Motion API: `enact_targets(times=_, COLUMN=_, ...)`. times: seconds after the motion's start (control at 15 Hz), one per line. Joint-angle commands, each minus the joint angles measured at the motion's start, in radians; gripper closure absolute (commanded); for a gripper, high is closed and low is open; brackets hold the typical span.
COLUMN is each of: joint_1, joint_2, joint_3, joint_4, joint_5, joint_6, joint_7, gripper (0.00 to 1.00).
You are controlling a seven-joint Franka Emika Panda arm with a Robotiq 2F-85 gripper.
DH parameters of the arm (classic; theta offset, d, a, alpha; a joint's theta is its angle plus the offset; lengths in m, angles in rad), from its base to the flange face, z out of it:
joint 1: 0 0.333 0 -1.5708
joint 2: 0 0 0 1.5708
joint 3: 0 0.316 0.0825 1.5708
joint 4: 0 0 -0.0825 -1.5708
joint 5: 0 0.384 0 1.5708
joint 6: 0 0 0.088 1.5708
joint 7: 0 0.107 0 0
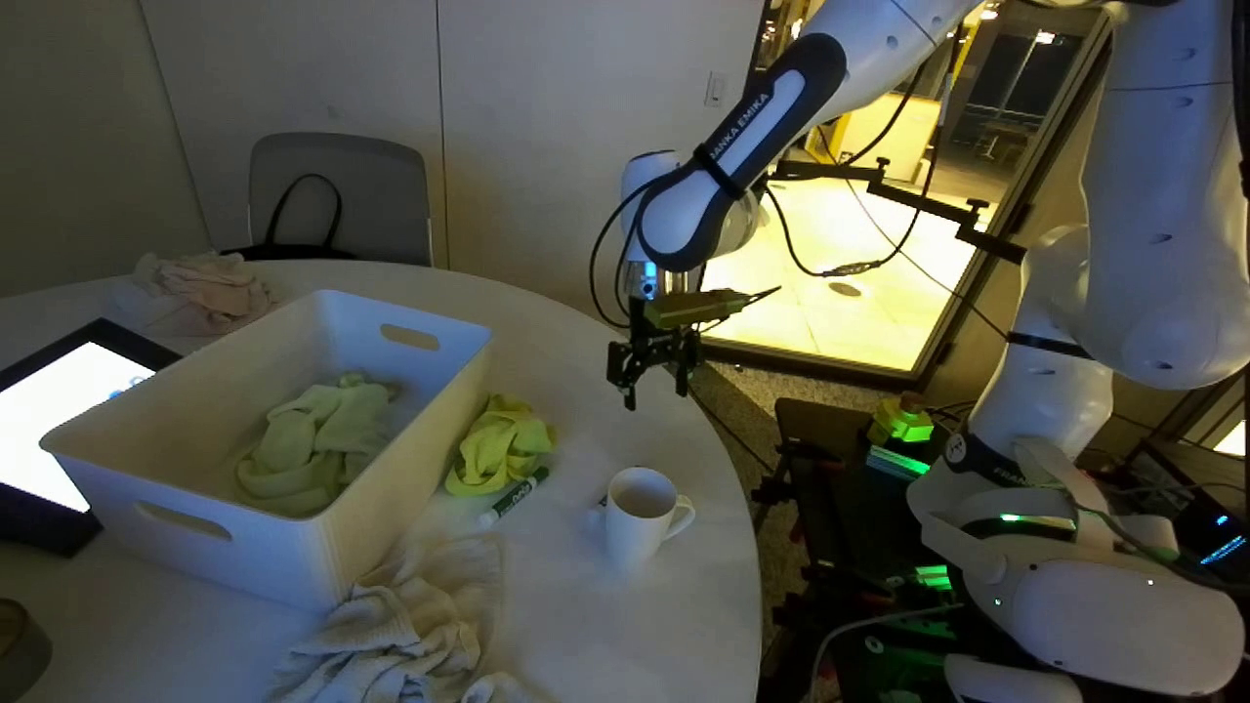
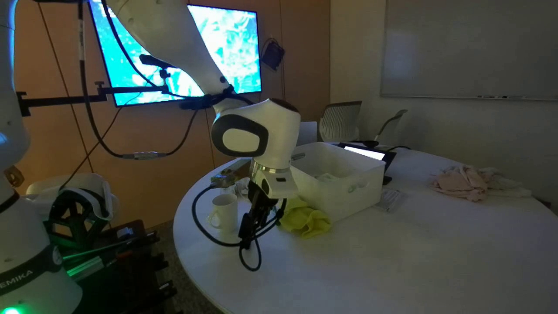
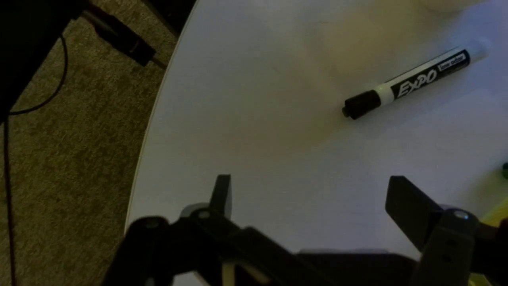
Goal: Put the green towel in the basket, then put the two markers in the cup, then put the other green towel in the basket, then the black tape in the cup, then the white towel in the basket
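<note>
The white basket (image 1: pixel 264 557) holds a light green towel (image 1: pixel 322 439). Another green towel (image 1: pixel 503 444) lies outside against its side, also in an exterior view (image 2: pixel 307 222). A green-capped marker (image 1: pixel 515 496) lies beside that towel. A black Expo marker (image 3: pixel 414 82) lies on the table in the wrist view; the cup mostly hides it in an exterior view. The white cup (image 1: pixel 635 527) stands upright. The white towel (image 1: pixel 420 625) lies crumpled by the basket. A dark roll, likely the tape (image 1: pixel 21 649), is at the picture's left edge. My gripper (image 1: pixel 656 391) is open and empty above the table (image 3: pixel 307 184).
A lit tablet (image 1: pixel 73 420) stands against the basket's far side. A pinkish cloth (image 1: pixel 210 288) lies at the back, also in an exterior view (image 2: pixel 462 183). A clear packet (image 2: pixel 390 200) lies by the basket. The round table's edge (image 3: pixel 152 111) runs near the gripper.
</note>
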Motion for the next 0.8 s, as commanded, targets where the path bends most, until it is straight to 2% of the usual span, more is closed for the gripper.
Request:
enact_targets(times=0.0, joint_1=0.005, joint_2=0.006, joint_3=0.027, joint_4=-0.048, joint_5=0.084, joint_6=0.1, joint_7=-0.007, gripper=0.0)
enact_targets(times=0.47, joint_1=0.057, joint_2=0.058, joint_3=0.062, joint_4=-0.05, joint_5=0.121, joint_6=0.179, joint_7=0.069, gripper=0.0)
enact_targets(times=0.73, joint_1=0.094, joint_2=0.076, joint_3=0.097, joint_4=-0.055, joint_5=0.181, joint_6=0.221, joint_7=0.135, gripper=0.0)
